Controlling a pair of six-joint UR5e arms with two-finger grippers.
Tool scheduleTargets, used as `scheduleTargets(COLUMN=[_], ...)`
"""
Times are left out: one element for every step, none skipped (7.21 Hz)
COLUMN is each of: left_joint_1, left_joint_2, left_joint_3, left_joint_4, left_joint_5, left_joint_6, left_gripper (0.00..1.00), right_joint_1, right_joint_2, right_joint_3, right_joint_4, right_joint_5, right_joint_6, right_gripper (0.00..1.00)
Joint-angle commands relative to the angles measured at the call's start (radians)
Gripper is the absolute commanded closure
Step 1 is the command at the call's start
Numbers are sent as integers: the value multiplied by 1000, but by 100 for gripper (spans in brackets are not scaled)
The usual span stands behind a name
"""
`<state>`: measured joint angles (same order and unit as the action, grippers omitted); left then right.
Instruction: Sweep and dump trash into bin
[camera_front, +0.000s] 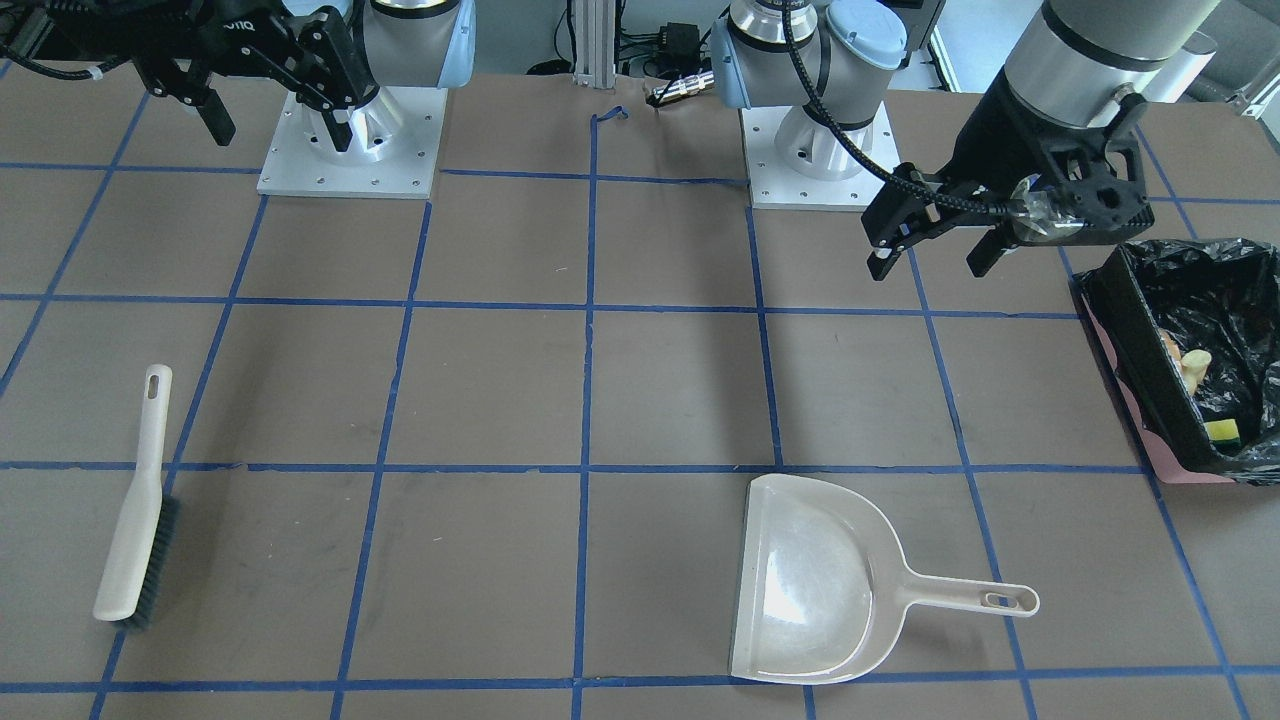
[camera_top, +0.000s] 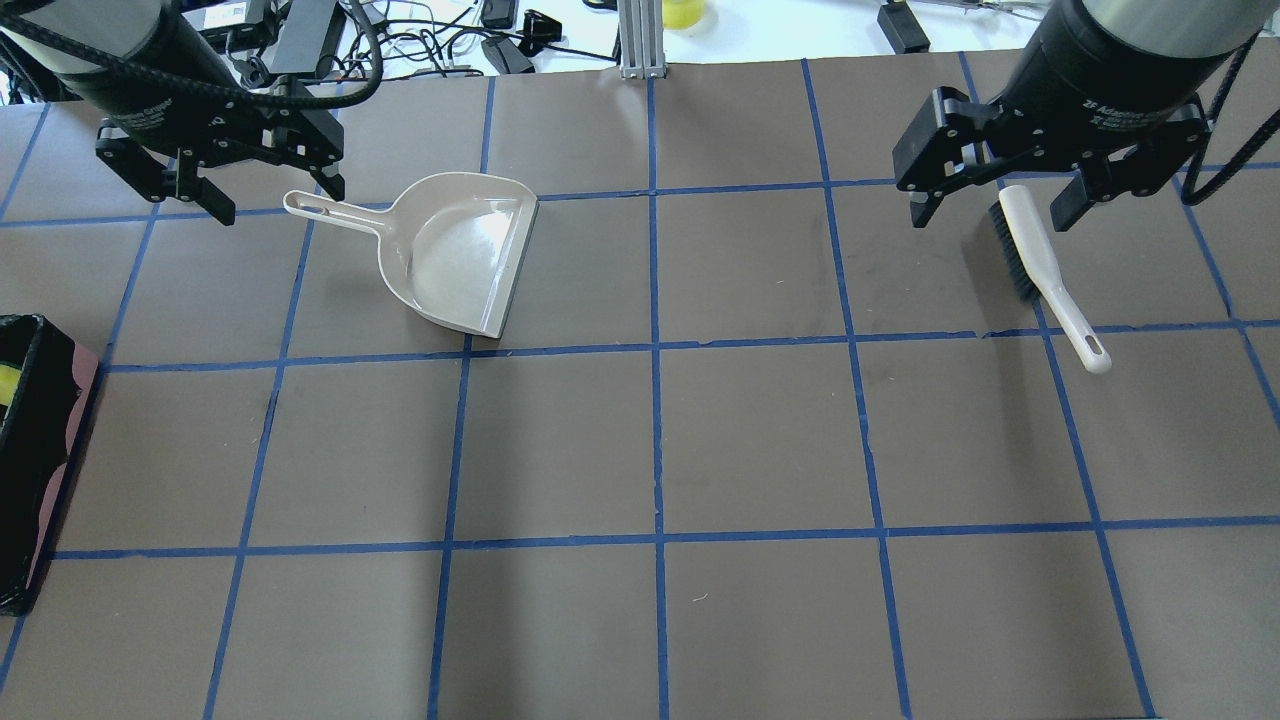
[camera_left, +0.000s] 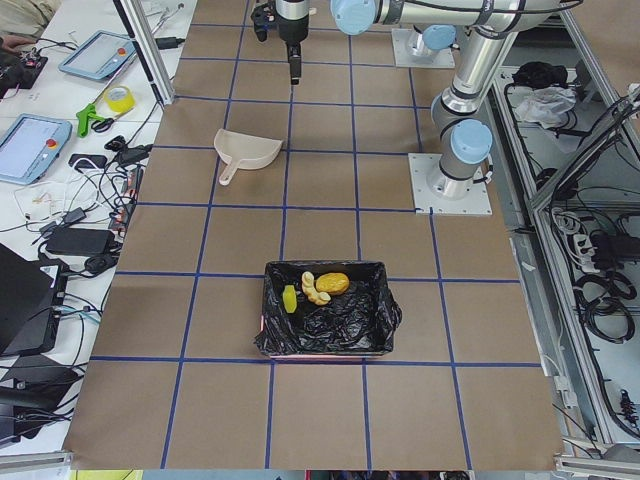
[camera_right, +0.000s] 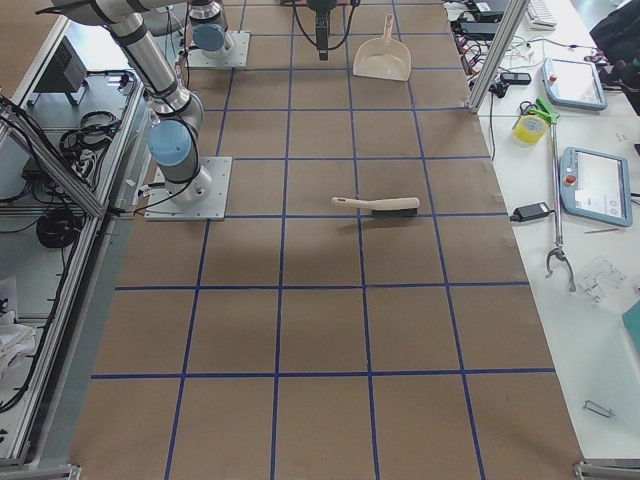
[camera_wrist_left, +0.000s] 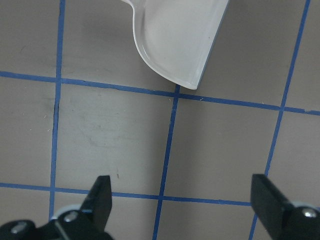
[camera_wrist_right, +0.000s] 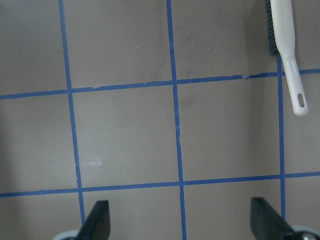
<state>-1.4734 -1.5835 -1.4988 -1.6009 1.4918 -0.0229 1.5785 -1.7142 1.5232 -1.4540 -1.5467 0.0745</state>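
Spread wide, empty: left claw (camera_front: 928, 264), right claw (camera_front: 280, 128). 3 lumpy trash pieces (camera_left: 318, 290) inside crinkled black-lined pink bin (camera_left: 330, 336).

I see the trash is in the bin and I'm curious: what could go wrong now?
1. The left gripper hangs open near the dustpan handle in the overhead view. A low move might knock the dustpan along the table.
2. The right gripper is open near the brush. Dropping down could bump it.
3. The black bag sits loose and crinkly around the bin. An arm passing low might snag it and spill the trash.
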Motion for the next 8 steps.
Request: scheduleTargets(left_joint_1=[-66,-67,-68,-68,-68,-68,-68,-68], left_joint_2=[-9,-13,-15,-10,-6,-6,3,-1], left_joint_3=[0,2,0,-1,-3,-5,-3,-6], left_joint_4=[4,7,9,9,9,9,9,7], left_joint_5=[16,15,15,15,16,16,18,18], left_joint_6=[-40,-40,-40,-40,-43,-43,-43,-43], left_gripper=[0,0,0,0,0,0,0,0], right_joint_1=[0,0,0,0,0,0,0,0], right_joint_2=[2,2,2,2,2,2,2,2], right_joint_3=[0,0,0,0,0,0,0,0], right_joint_4=[-3,-3,-3,-3,-3,-3,4,4], right_joint_5=[-1,-1,-1,-1,-1,-1,-3,-1], right_joint_6=[-2,-4,-4,-4,-4,-4,-4,-4], right_gripper=[0,0,0,0,0,0,0,0])
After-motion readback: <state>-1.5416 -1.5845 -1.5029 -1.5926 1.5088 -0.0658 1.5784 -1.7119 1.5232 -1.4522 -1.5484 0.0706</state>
